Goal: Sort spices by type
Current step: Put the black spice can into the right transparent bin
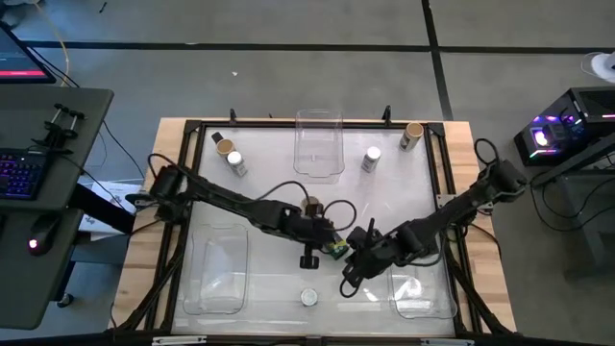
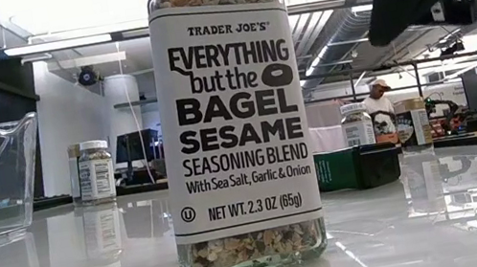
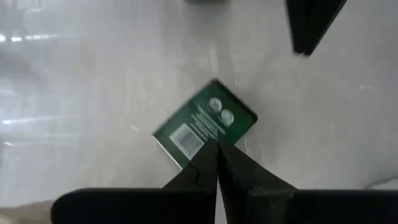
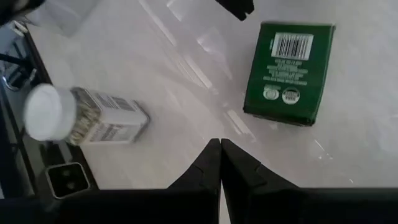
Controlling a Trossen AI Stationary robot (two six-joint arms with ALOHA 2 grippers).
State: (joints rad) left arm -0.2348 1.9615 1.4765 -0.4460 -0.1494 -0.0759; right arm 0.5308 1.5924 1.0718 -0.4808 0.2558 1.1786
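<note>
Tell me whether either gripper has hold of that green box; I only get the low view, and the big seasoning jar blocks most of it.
Observer: No. The left gripper is shut and empty above the green box.
Operator: And the right one?
Observer: The right gripper is shut and empty too, close beside the box.
Operator: How does the box lie?
Observer: Flat on the table, barcode face up, near the table's middle.

White tabletop in wooden frame | clear bins: far centre, near left, near right | keyboard on left desk | person in background
</note>
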